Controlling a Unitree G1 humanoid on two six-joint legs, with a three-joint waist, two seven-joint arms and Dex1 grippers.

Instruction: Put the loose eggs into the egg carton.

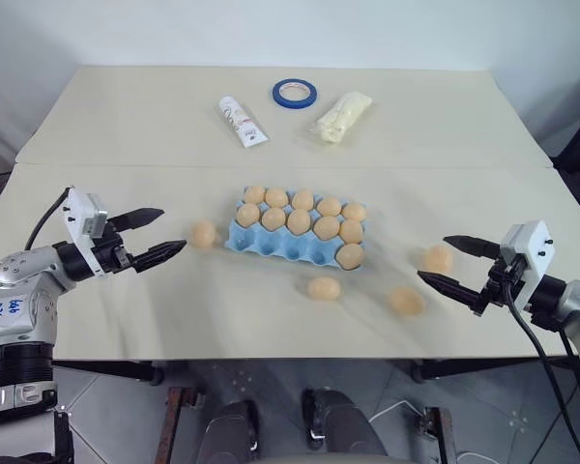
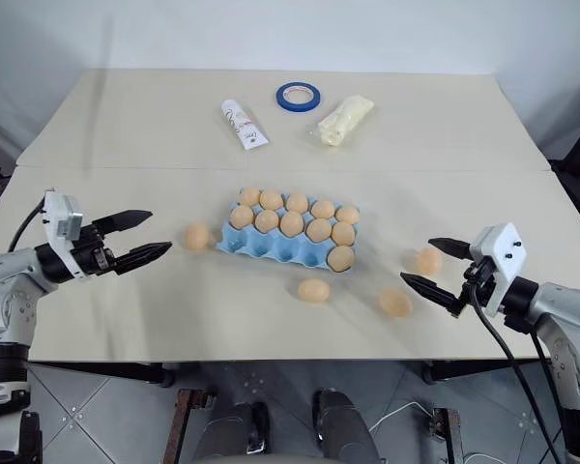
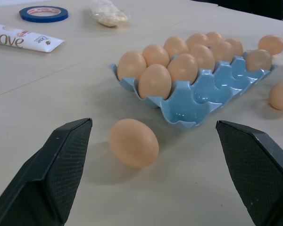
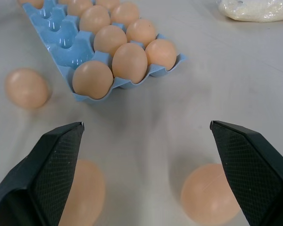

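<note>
1. The white plastic squeeze tube (image 3: 24,38), lying flat on the beige table (image 3: 61,94), bore the brand word "Dove" in dark script, its first letter cut by the frame edge.
2. Smaller print beside that word on the tube was too fine to read.

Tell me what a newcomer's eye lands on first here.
The light blue moulded egg carton at the table's middle, two rows filled with tan-orange eggs and the near row holding one. Four loose tan-orange eggs lie around it. The open left gripper and right gripper flank them.
</note>
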